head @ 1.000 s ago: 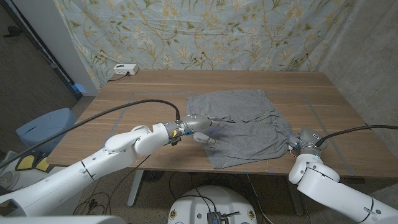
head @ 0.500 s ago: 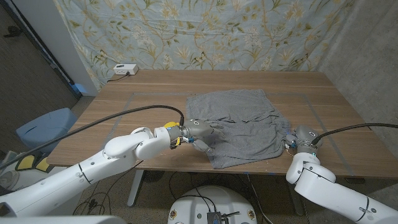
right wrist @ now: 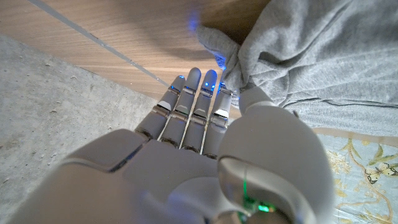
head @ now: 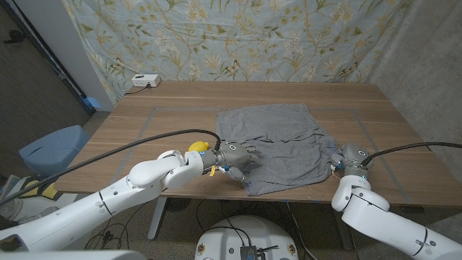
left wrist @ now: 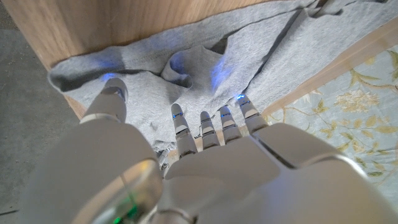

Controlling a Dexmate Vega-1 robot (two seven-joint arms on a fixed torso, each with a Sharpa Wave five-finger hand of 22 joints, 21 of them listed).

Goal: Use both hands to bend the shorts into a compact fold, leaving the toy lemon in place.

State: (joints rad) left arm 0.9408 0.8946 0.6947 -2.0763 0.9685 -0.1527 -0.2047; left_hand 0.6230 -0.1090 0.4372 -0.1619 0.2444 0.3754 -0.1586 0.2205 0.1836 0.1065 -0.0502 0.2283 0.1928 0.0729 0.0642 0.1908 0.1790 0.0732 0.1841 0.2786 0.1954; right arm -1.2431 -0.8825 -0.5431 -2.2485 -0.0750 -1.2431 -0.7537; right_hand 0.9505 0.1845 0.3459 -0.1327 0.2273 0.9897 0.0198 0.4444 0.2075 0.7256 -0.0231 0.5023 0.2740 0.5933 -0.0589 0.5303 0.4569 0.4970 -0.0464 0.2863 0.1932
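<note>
Shorts (head: 278, 144) grey, rumpled, spread out, one corner bunched

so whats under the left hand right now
The grey shorts: the left hand is over their near left part, fingers spread, though contact can't be confirmed. The wooden table beneath is covered there. The toy lemon sits beside the wrist, not under the hand.

Grey shorts (head: 280, 144) on my brown wooden tabletop (head: 173, 108), yellow lemon (head: 198, 146) (partly hidden), pale floral curtain (head: 238, 40) behind
</note>
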